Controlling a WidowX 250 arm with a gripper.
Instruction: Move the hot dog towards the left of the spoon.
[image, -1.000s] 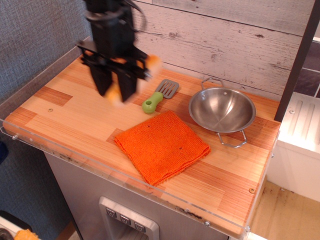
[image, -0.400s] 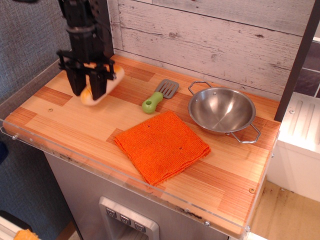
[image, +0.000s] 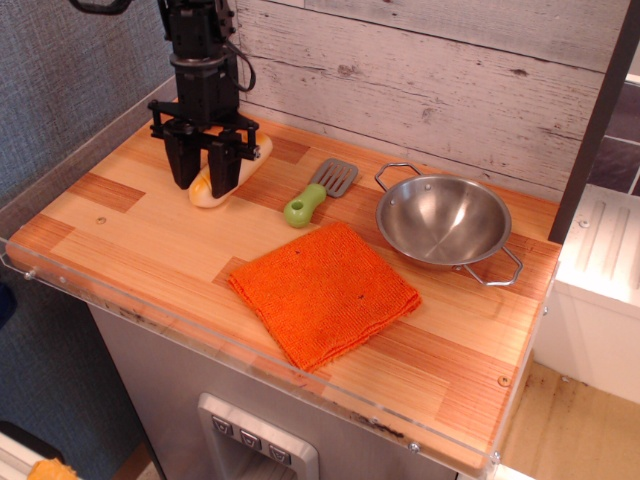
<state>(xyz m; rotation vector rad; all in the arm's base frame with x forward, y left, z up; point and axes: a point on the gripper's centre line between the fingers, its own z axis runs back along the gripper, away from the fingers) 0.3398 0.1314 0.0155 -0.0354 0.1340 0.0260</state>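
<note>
The tool (image: 203, 178) is positioned at the back-left of the tabletop (image: 120, 240), pointed straight down over the roll (image: 232, 170). Its two dark fingers (image: 224, 170) straddle the roll near its lower, left end, one on each side. Whether they are clamped on it or already slackened cannot be told from this view — the fingertips hide the contact.

The roll is seen lying at a slant, low on or just above the wood, its upper end pointing toward the back wall. It is placed to the left of the spoon (image: 318, 192), apart from it, with bare wood between the two. The spoon lies with its green handle toward the front and its grey slotted head toward the wall. A steel bowl (image: 444, 220) is found further right, and an orange cloth (image: 325, 290) lies in front of the spoon, near its handle.

Judgement: the target side is already reached — the roll is left of the spoon as the task asks. The crosswise straddle is presumably chosen so the narrow width fits between the fingers. What remains is taken to be release and a clean vertical retreat, so that the glossy roll is not dragged or rolled.
</note>
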